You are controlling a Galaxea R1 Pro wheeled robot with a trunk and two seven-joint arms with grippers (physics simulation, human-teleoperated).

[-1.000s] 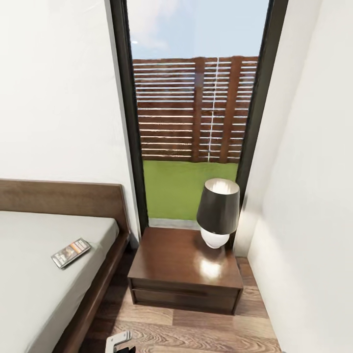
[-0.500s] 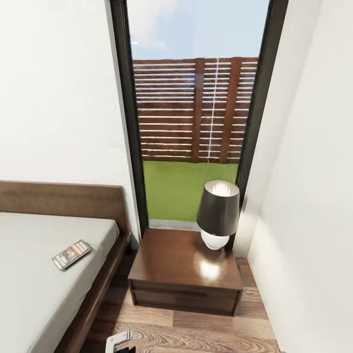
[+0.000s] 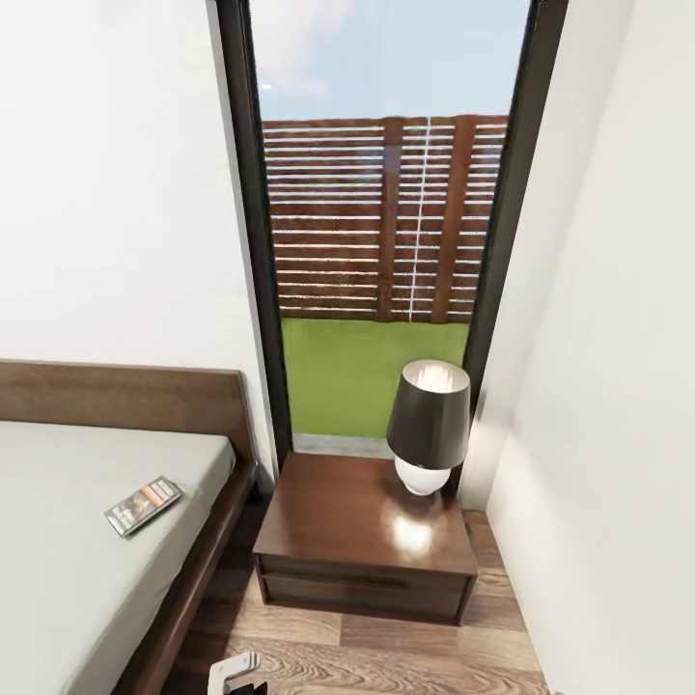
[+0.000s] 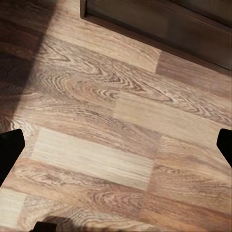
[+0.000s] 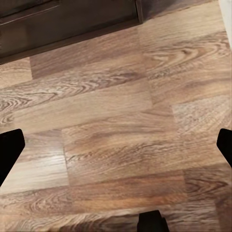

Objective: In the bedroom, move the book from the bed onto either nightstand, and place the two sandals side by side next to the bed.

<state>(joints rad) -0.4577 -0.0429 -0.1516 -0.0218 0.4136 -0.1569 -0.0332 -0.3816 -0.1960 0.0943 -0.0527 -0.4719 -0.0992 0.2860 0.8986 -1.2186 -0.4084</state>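
The book (image 3: 143, 505) lies flat on the light grey mattress of the bed (image 3: 58, 560) at the left, near the mattress's right edge. To its right, against the window, stands the dark brown nightstand (image 3: 338, 541) with one drawer. My left gripper (image 4: 116, 147) hangs open over bare wood floor, with only its dark fingertips (image 4: 10, 150) showing at the frame edges. The right gripper (image 5: 116, 147) is open over the floor too, with nothing between its fingertips (image 5: 9, 150). The sandals are out of view.
A lamp (image 3: 429, 430) with a dark shade stands on the nightstand's right rear corner. White walls close in on the right and behind the bed. The nightstand's dark base (image 4: 159, 24) (image 5: 63, 19) borders the floor in both wrist views. A white and black piece of my left arm (image 3: 235, 668) shows low in the head view.
The whole head picture has slid slightly downward, so the camera has moved. The book, bed, nightstand and lamp keep their places relative to each other.
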